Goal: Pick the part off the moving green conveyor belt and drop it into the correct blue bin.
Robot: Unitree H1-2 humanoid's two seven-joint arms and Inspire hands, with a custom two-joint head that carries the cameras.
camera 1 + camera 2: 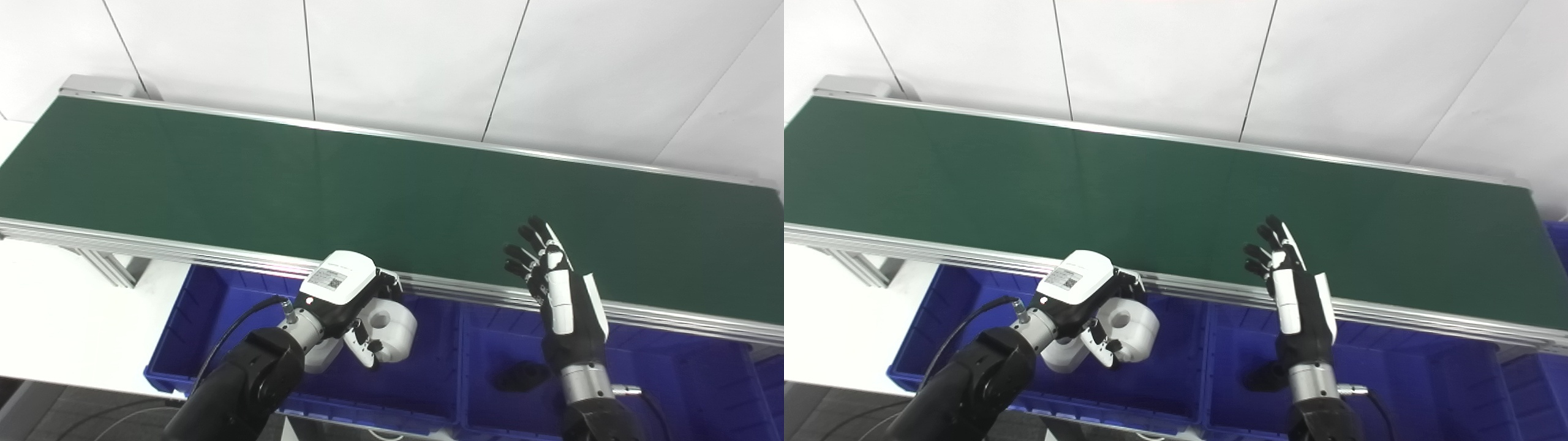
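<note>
White plastic part [386, 331], rounded with a hole through it, sits gripped in the robot's left hand [346, 306], whose fingers curl closed around it. Hand and part hang just in front of the near rail of the green conveyor belt [367, 184], above the left blue bin [184, 331]. The belt itself runs bare across the scene, from far left to right, against a white panelled wall.

The right hand [560, 288] stands upright near the belt's near edge with fingers spread apart, holding nothing.

To finish this step well, the left hand looks best lowered a little into the bin's opening, clear of the belt rail and the bin wall, then opened fully so the part falls straight down rather than bouncing off a rim. Whether this bin is the correct one cannot be judged from what shows.

Two blue bins sit side by side below the belt, touching, with a third partly in view at the right edge. The left one shows another white part lying in it, though the arm hides much of it. The middle blue bin [674, 392] holds one dark object [520, 375] on its floor, too indistinct to name.
</note>
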